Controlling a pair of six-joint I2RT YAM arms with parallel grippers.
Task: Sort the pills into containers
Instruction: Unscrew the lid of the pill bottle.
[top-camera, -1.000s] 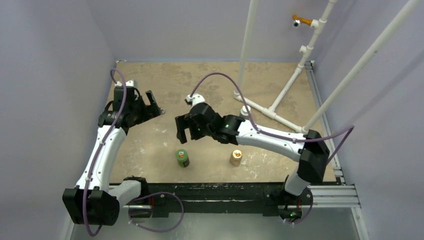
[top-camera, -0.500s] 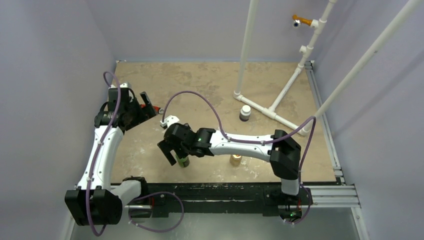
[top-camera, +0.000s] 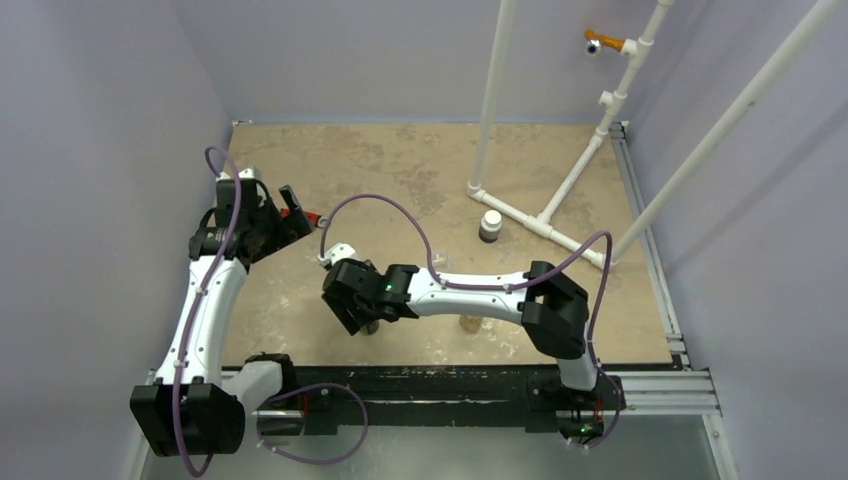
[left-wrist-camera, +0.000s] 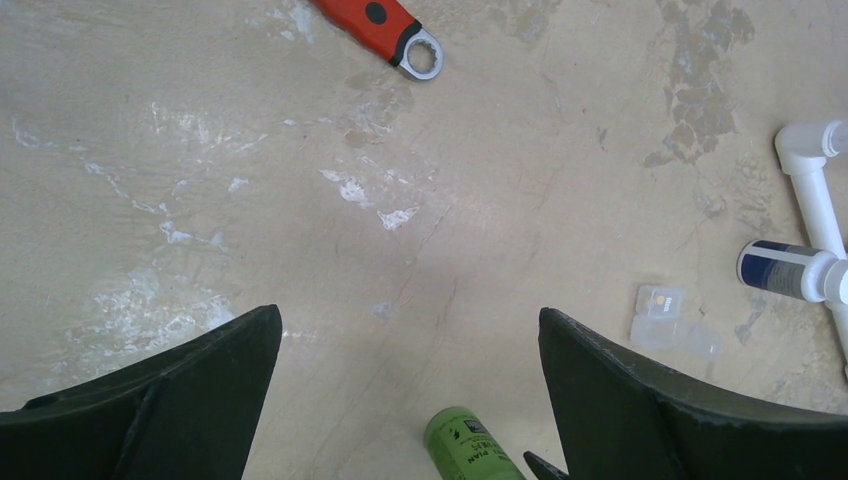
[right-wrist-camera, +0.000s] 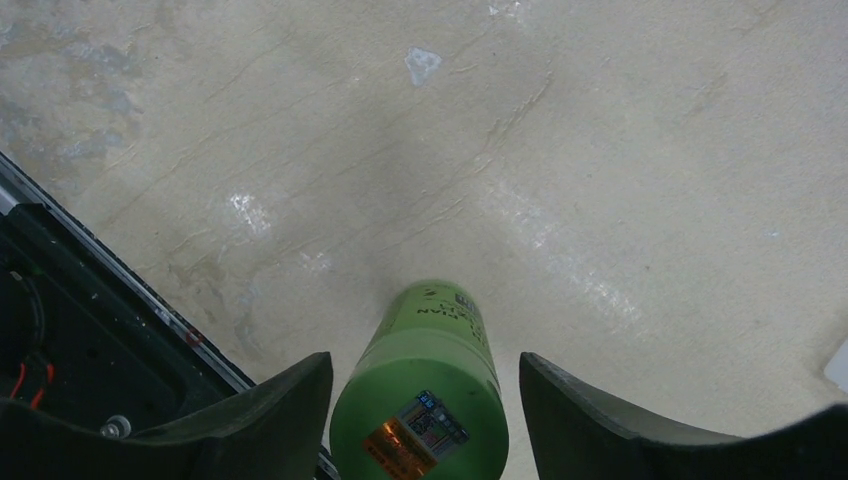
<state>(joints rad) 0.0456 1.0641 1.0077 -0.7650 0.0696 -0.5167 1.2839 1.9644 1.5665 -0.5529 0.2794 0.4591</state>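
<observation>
Transparent case (left-wrist-camera: 672, 325) near white-capped bottle (left-wrist-camera: 790, 270); yellowish speck (left-wrist-camera: 663, 297) in one compartment.

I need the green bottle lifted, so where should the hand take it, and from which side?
Pinch the green bottle across its round body just below its top, coming down from above: it stands upright, and the right hand straddles it there.

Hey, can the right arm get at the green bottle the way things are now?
Most likely yes. The right gripper flanks the upright green bottle, one finger on each side with a small gap showing, and nothing else stands between them.
</observation>
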